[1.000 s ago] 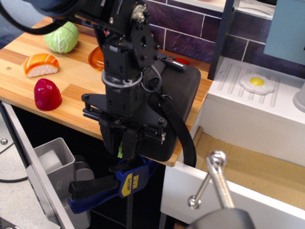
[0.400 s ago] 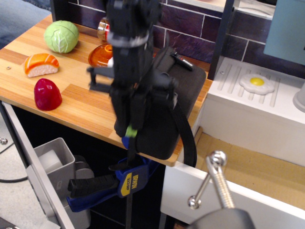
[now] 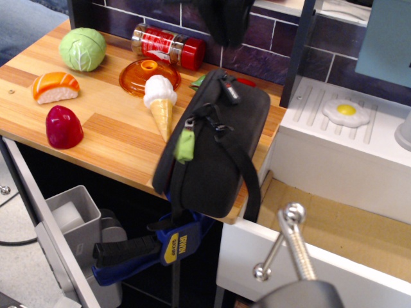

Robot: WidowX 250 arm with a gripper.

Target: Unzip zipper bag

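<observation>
Rounded black fabric zipper bag point(image 3: 218, 154), lime tab point(image 3: 185, 145)

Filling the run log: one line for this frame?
zipper bag: on counter edge | lime pull tab: free | tool: barely in view, top edge

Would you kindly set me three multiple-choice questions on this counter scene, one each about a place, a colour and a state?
1. Where does the toy ice cream cone lie?
A. left of the zipper bag
B. in the drawer
C. on the white sink unit

2. What colour is the bag's zipper pull tab?
A. red
B. lime green
C. blue

3. How does the spice jar sit?
A. upright
B. on its side
C. inside the bag

Answers: 1 A, the cone rests on the wooden counter beside the bag; 2 B, the tab is plainly green; 3 B, the jar lies against the back wall.
</observation>
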